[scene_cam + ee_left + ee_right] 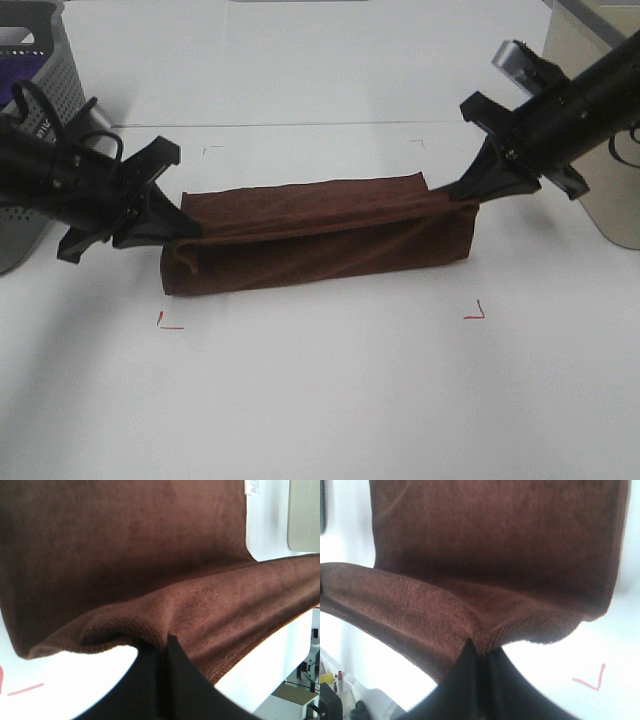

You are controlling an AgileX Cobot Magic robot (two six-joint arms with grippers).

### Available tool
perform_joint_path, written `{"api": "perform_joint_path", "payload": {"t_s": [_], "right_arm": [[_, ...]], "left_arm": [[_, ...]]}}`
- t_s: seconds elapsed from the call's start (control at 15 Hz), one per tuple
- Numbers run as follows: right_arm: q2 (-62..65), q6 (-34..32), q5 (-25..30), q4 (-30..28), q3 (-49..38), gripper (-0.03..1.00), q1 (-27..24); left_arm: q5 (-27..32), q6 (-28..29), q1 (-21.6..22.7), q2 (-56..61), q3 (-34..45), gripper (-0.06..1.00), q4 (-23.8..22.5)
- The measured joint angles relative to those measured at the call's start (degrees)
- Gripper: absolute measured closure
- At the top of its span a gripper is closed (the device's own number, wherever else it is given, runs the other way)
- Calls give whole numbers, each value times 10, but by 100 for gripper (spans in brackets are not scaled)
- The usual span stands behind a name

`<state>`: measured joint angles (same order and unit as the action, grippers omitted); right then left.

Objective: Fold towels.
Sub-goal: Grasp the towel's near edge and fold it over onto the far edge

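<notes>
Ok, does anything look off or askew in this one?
Nothing spilled or damaged. The towel is mid-fold, its ends pinched by the left hand and the right hand. Only oddity: it lies slightly askew, its right end sitting farther back from the red corner marks than its left.

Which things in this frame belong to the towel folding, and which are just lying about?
In the job: towel, pinched at both ends; left gripper; right gripper.
Lying about: grey basket on the left; beige bin on the right.
</notes>
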<state>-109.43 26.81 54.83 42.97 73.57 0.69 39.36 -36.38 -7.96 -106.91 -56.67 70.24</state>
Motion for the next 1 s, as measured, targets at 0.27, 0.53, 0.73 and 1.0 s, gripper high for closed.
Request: {"api": "perform_joint_path", "payload": {"t_s": [0.27, 0.53, 0.73, 1.0], "right_arm": [[-80, -10, 15, -2, 128, 97, 1], [-164, -19, 15, -3, 233, 97, 1], [-224, -25, 15, -2, 297, 97, 1], [-284, -25, -15, -1, 336, 97, 2]], "left_arm": [[-11, 50, 0, -56, -110, 94, -65], [-40, 55, -2, -108, -178, 94, -70], [-67, 55, -2, -152, -221, 94, -71], [-77, 55, -3, -223, -269, 94, -70]]}}
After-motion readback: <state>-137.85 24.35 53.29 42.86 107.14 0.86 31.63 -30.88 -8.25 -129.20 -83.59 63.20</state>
